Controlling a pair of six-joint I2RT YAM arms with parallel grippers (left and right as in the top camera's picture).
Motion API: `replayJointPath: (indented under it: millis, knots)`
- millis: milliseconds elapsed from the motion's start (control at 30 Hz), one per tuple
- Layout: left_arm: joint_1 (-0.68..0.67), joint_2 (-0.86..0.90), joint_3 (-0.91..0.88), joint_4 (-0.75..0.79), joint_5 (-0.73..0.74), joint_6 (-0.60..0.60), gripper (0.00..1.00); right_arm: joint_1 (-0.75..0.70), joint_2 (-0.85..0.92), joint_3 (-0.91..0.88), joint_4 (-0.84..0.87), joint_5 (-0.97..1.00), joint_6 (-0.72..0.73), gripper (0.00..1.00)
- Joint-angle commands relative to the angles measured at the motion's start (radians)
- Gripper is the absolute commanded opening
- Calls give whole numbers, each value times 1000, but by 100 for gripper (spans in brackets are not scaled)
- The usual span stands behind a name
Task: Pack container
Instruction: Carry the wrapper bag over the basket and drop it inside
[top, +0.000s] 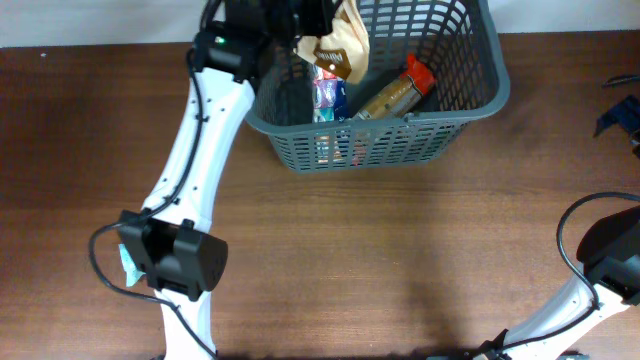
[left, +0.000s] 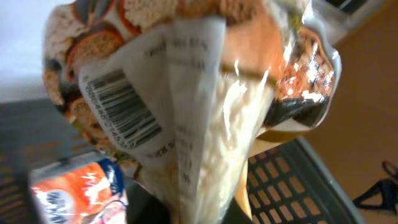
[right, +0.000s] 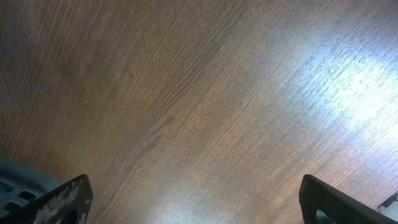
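The dark grey slotted container (top: 470, 105) stands at the back of the table. My left gripper (top: 300, 20) is shut on a tan and white snack bag (top: 340, 45), held over the container's left half; the bag fills the left wrist view (left: 193, 112), barcode side facing the camera. Inside the container lie a brown bar with a red end (top: 395, 92) and colourful packets (top: 328, 98). An orange packet (left: 74, 193) and the container's lattice wall (left: 292, 180) show below the bag. My right gripper (right: 196, 199) is open and empty over bare wood.
The brown wooden table (top: 400, 250) runs in front of the container. My right arm's elbow shows at the right edge. My right gripper hangs at the far right edge. A grey corner (right: 18, 180) shows in the right wrist view.
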Motion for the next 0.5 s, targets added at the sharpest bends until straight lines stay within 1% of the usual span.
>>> replayJointPath:
  millis: [0,33,100,167,233,267,367,400,467]
  knots:
    - [-34,4,13,-3,12,-8,22,0,2,-5,1,16,-5,99]
    - [-42,6,13,-16,11,-8,25,0,2,-5,1,15,-5,99]
    - [-55,10,13,-37,11,-8,26,0,2,-5,1,16,-5,99]
    - [-66,10,13,-52,11,-7,36,0,2,-5,1,16,-5,99]
    - [-72,10,13,-58,11,-7,57,0,2,-5,1,16,-5,99]
    - [-72,10,13,-58,11,-7,62,0,2,-5,1,16,-5,99]
    - [-71,9,14,-58,17,-7,72,0,2,-5,1,16,-5,99]
    - [-66,7,14,-58,30,-8,75,0,2,-5,1,16,-5,99]
    - [-50,-2,16,-59,87,-8,79,0,2,-5,1,16,-5,99]
